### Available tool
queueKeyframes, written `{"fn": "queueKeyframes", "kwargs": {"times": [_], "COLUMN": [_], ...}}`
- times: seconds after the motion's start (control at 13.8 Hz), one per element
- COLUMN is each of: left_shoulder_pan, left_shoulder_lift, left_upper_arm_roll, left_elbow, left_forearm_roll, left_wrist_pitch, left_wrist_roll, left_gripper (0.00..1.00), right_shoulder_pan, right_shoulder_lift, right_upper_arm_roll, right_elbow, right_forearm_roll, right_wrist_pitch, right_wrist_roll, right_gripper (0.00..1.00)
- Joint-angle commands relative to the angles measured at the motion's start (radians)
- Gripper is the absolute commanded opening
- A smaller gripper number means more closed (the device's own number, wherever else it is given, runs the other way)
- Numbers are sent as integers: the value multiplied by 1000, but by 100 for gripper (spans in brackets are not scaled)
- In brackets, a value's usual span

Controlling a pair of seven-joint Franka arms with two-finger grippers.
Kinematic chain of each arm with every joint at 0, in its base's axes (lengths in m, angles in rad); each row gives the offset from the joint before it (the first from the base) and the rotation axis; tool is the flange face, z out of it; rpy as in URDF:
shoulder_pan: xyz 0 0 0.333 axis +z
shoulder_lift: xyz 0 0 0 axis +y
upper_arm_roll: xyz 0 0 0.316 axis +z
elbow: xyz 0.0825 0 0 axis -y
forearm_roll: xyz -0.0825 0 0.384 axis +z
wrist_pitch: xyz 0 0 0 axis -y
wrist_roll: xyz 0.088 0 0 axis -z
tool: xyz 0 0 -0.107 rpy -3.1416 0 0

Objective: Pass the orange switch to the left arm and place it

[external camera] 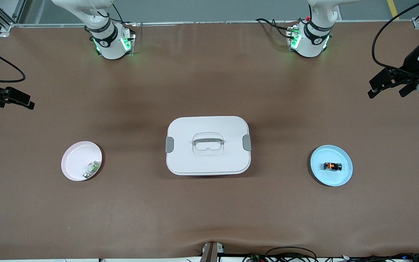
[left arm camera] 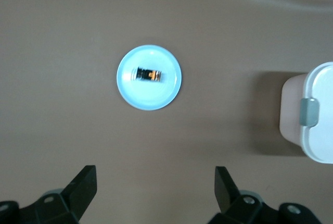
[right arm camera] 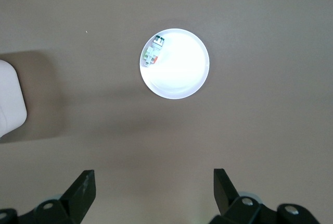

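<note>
Sitting in the middle of the brown table (external camera: 209,225) was the biggest thing, a white box (external camera: 208,160) with its lid on and a gray clip at each end.

Next came the two plates. The blue plate (external camera: 341,179) lay toward the left arm's end of the table and the pink plate (external camera: 72,160) toward the right arm's end, each well apart from the box.

The left gripper (left arm camera: 156,174) hung up high over the left arm's end of the table. Its fingers were spread wide with nothing between them. The right gripper (right arm camera: 154,177) hung the same way over its own end — wide apart and holding nothing.

The orange switch (external camera: 332,166) lay on its side in the middle of the blue plate, on the left arm's side. That was where the task would want it to end up.

Smallest was a little white and green part (external camera: 91,169) at the edge of the pink plate.

So which step was it? The switch on the blue plate fit a job all done — or a switch only lying there. One look could not say which, so no next move could be called for.
</note>
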Motion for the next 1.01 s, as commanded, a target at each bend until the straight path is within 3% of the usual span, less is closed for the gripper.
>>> {"fn": "queueKeyframes", "kwargs": {"times": [0.0,0.43,0.72,0.94], "left_shoulder_pan": [-108,-142,-111,-119], "left_shoulder_lift": [103,104,93,93], "left_upper_arm_roll": [100,126,129,120], "left_elbow": [124,115,120,121], "left_forearm_roll": [40,65,65,63], "left_wrist_pitch": [-16,-38,-52,-52], "left_wrist_roll": [16,51,62,39], "left_gripper": [100,100,100,100], "right_shoulder_pan": [-4,-1,-1,-1], "right_shoulder_lift": [-28,-30,-28,-45], "right_upper_arm_roll": [3,3,3,2], "right_elbow": [-30,-27,-24,-8], "right_forearm_roll": [-12,-13,-13,-15], "right_wrist_pitch": [18,33,59,12], "right_wrist_roll": [-9,-9,-9,-9], "right_gripper": [100,100,100,100]}}
